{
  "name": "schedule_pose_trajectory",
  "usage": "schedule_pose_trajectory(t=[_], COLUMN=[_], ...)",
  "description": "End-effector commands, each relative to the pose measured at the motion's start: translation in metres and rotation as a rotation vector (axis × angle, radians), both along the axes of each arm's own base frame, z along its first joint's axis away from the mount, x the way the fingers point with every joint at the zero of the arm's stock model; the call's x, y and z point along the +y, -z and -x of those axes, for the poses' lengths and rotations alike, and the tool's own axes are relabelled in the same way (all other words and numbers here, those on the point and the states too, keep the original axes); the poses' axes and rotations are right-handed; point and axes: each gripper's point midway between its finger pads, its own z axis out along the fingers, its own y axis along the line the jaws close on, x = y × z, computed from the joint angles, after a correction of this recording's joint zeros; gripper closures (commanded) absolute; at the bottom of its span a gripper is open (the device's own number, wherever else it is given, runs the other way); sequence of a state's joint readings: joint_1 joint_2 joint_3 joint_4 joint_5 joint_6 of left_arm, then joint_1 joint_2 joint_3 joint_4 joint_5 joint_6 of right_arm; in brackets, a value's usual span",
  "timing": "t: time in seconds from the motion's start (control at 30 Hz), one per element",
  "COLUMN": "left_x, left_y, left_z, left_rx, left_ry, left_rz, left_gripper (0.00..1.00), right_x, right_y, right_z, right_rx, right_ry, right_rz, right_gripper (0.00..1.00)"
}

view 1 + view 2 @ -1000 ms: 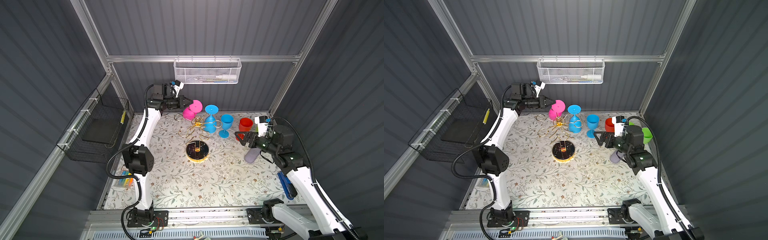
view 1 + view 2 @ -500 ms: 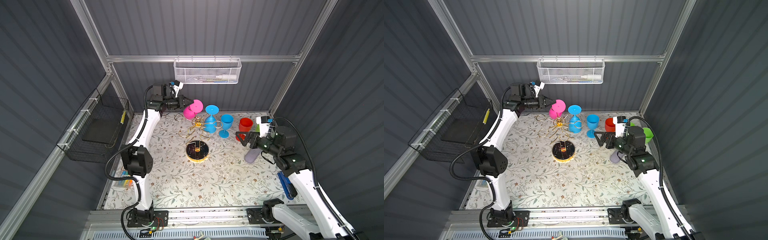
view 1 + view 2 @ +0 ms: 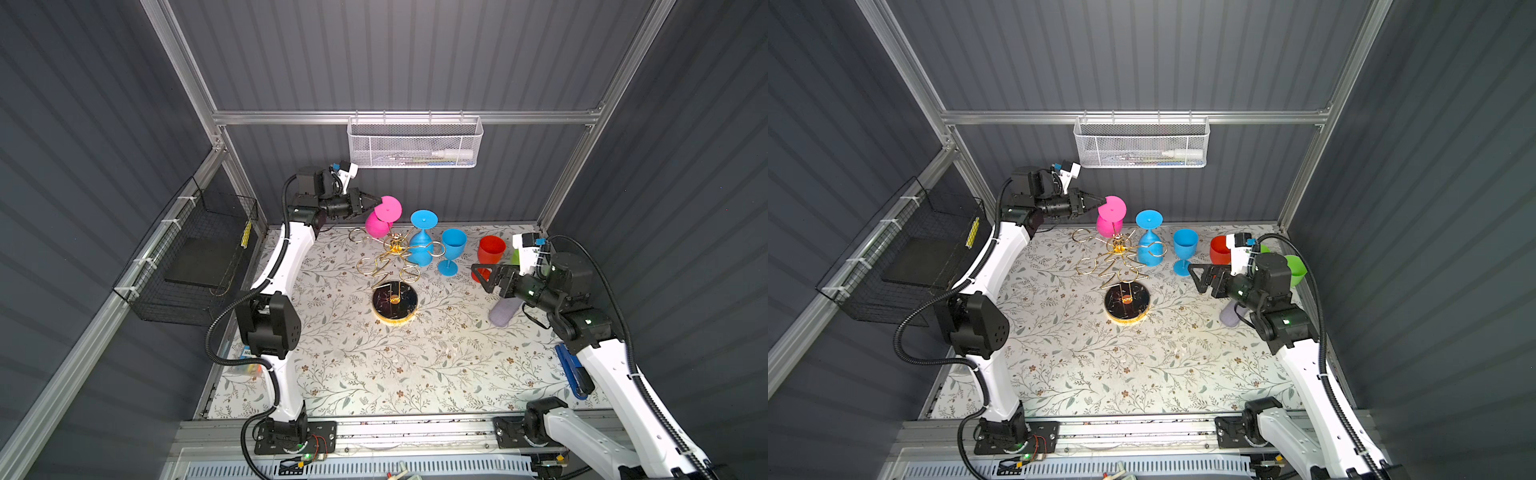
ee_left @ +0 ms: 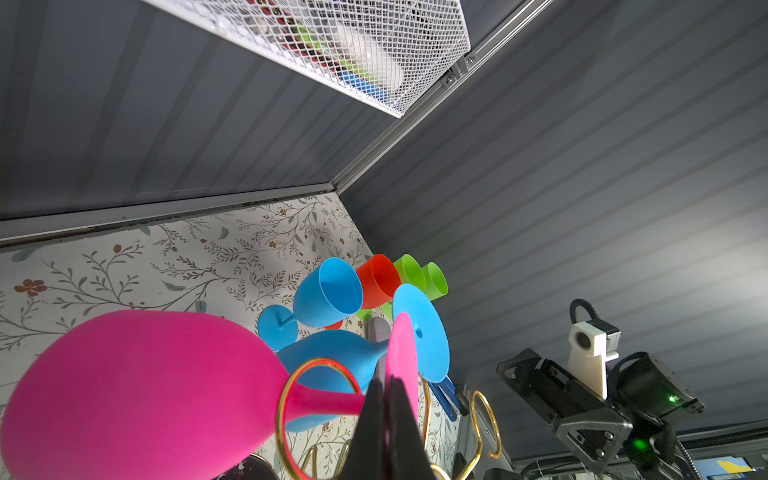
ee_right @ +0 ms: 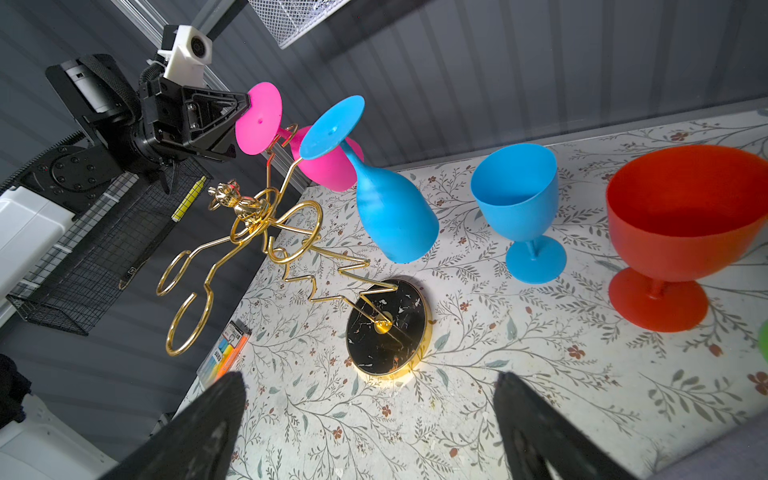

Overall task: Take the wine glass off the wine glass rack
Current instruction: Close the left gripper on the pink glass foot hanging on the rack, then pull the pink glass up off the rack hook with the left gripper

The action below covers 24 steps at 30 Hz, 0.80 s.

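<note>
Atop the gold wire rack [image 3: 395, 257], the pink plastic wine glass [image 3: 378, 226] shifts slightly upward, left gripper [image 3: 374, 202] still clamping its foot; right gripper [image 3: 480, 277] gapes empty.

Both arms [image 3: 291, 249] wear white shells, black joints and ribbed black cables [image 3: 210, 336] (green lights [image 3: 588, 321] on the right).

1. Floral-patterned table [image 3: 374, 365]
2. Gold wine glass rack [image 3: 395, 302], its round black base standing mid-table
3. Upright blue glass [image 3: 453, 244], behind and right of the rack's base
4. Upright red glass [image 3: 491, 249], right of the base, beyond the blue glass
</note>
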State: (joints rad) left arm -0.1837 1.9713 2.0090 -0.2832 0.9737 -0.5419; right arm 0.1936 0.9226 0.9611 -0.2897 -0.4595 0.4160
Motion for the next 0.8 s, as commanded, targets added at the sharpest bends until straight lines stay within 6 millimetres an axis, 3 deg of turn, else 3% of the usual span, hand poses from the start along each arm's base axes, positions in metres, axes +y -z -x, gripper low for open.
schedule_pose_trajectory(t=[0.0,0.37,0.77], left_x=[0.000,-0.005,-0.031], left_y=[-0.031,-0.022,-0.014], left_z=[0.021,0.034,0.047], left_rx=[-0.059,-0.037,-0.027], left_ry=[0.036,0.061,0.112], left_rz=[0.030,0.029,0.017], left_gripper=[1.00,1.00,1.00], right_x=[0.000,0.000,0.000], right_y=[-0.012,-0.012,-0.012], right_z=[0.004,0.004,0.005], right_rx=[-0.024,-0.023,-0.024], right_ry=[0.002,0.000,-0.001], right_rz=[-0.008,-0.011,-0.013], right_gripper=[0.05,0.05,0.05])
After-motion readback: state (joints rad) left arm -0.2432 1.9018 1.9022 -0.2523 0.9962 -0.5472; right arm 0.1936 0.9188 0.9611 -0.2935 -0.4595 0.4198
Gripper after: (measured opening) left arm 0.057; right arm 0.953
